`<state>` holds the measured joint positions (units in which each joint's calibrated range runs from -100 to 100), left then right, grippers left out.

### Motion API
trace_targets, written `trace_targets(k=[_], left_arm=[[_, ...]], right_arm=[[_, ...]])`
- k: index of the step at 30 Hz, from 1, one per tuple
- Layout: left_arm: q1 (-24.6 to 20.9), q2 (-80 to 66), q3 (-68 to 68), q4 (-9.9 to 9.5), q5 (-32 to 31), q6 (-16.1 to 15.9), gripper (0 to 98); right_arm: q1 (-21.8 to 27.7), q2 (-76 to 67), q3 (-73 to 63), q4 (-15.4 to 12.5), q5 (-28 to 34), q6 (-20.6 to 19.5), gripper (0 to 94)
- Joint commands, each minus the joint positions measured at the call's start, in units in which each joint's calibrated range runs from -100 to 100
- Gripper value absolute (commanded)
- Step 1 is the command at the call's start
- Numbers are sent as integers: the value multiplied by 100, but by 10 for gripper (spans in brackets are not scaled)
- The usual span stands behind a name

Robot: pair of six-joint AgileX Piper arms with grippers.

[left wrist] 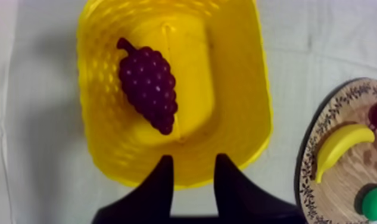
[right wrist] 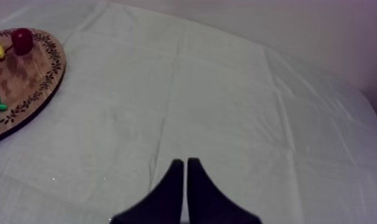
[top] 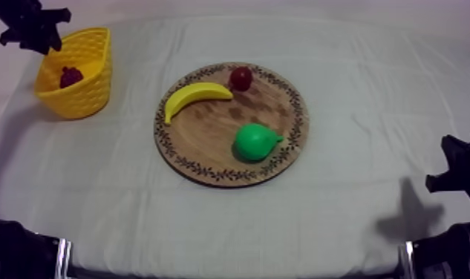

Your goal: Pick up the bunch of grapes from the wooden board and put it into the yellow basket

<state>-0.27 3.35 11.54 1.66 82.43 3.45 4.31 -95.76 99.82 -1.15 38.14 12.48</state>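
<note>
Left hand: our left hand (left wrist: 194,162) hangs over the near rim of the yellow basket (left wrist: 259,89), its two black fingers (left wrist: 162,182) spread apart with nothing between them
Bunch of grapes: the bunch of grapes (left wrist: 148,89) lies inside the basket on its floor, stem end towards the far wall, apart from our fingers
Step in hand: we judge the drop done, so what is left is getting the left hand away cleanly
How to do it well: the fingertips are already above the rim, so we can swing back now; we keep the fingers apart and off the woven wall, since a nudge could tip or slide a light basket
Wooden board: the wooden board (top: 208,133) sits mid-surface, well apart from the basket, carrying a banana (top: 195,95), a small red fruit (top: 240,77) and a pear (top: 254,142); no grapes on it
Right hand: our right hand (right wrist: 186,162) hangs well above the bare surface (top: 356,111), fingers together on nothing; we leave it there
</note>
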Motion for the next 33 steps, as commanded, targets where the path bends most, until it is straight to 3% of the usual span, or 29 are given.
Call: trace_targets(k=[1, 11, 21, 33], left_arm=[[5, -654, 518, 3, -203, -52, 217], [23, -2960, 2321, -6, -1088, -515, 18], [193, -5429, 4416, 10, -2320, -964, 1], [402, -7665, 6717, 42, -3491, -1004, 0]], right_arm=[[-2, 0, -4, 0, 0, 0, 3], [-2, 0, -4, 0, 0, 0, 3], [-2, 0, -4, 0, 0, 0, 3], [-2, 0, -4, 0, 0, 0, 3]])
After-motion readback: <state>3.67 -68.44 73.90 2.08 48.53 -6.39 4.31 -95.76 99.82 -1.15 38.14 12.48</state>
